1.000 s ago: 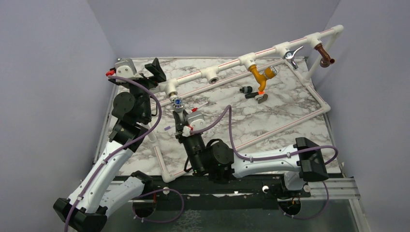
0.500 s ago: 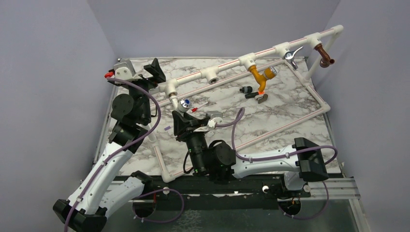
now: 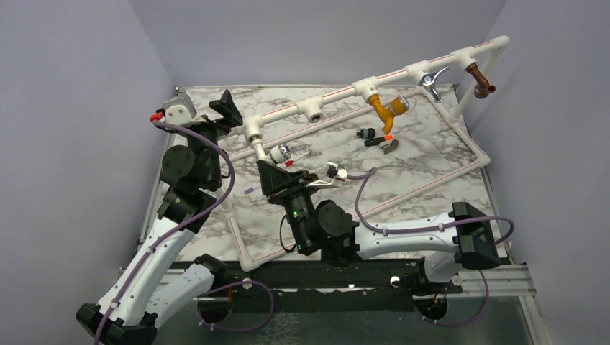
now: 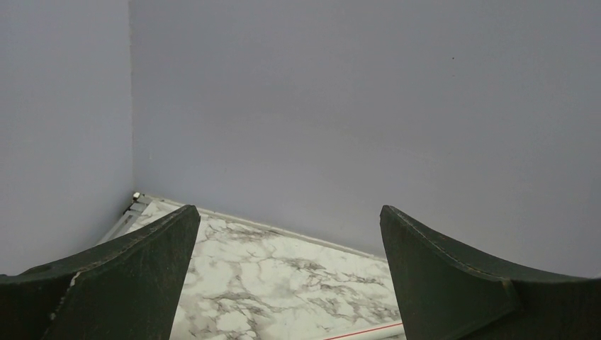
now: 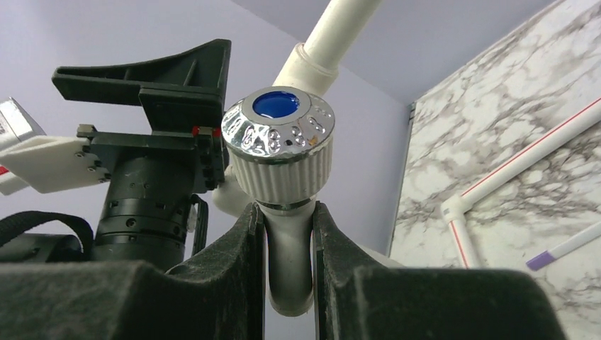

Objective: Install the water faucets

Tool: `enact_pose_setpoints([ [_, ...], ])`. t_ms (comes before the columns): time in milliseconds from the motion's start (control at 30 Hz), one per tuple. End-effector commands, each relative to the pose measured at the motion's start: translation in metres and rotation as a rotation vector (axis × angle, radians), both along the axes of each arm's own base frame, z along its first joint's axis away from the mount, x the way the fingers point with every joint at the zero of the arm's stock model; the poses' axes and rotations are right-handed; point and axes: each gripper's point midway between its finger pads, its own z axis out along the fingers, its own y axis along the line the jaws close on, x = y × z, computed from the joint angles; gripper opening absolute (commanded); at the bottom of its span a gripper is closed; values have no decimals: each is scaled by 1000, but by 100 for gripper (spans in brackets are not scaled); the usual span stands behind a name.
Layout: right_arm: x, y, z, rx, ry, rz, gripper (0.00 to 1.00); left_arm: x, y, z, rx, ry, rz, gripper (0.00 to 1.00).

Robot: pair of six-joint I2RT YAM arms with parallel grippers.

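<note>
Left wrist: left jaws wide, facing wall (image 4: 354,106) at table (image 4: 283,290) corner; right jaws pinch white faucet (image 5: 280,170).

The white faucet (image 5: 280,177) carries a chrome knob with a blue centre (ribbed white beneath). Others are a mustard-yellow faucet (image 3: 383,109), a brown faucet (image 3: 480,80) and a chrome lever faucet (image 3: 375,136). The table (image 3: 431,154) is white marble veined grey; the white pipe frame (image 3: 338,98) bears thin red stripes.
</note>
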Motion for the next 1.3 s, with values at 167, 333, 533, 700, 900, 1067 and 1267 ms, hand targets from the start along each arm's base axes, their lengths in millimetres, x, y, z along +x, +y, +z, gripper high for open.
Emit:
enact_pose_setpoints([
  [167, -4, 1, -3, 240, 141, 93, 1, 1, 18, -44, 68, 151, 106, 99],
  [333, -5, 1, -2, 306, 193, 107, 1, 1, 18, -44, 68, 149, 105, 99],
  [533, -3, 0, -11, 417, 290, 129, 1, -2, 22, -42, 69, 141, 118, 99],
  [700, -5, 3, -11, 513, 349, 168, 1, -4, 24, -40, 70, 136, 125, 99],
  [900, -4, 7, -13, 541, 373, 178, 1, -6, 26, -38, 66, 127, 131, 99],
  [1067, -5, 8, -18, 542, 375, 185, 1, -6, 26, -38, 68, 127, 136, 99],
  [1267, -4, 6, -21, 533, 373, 172, 1, -5, 27, -39, 71, 133, 141, 99],
])
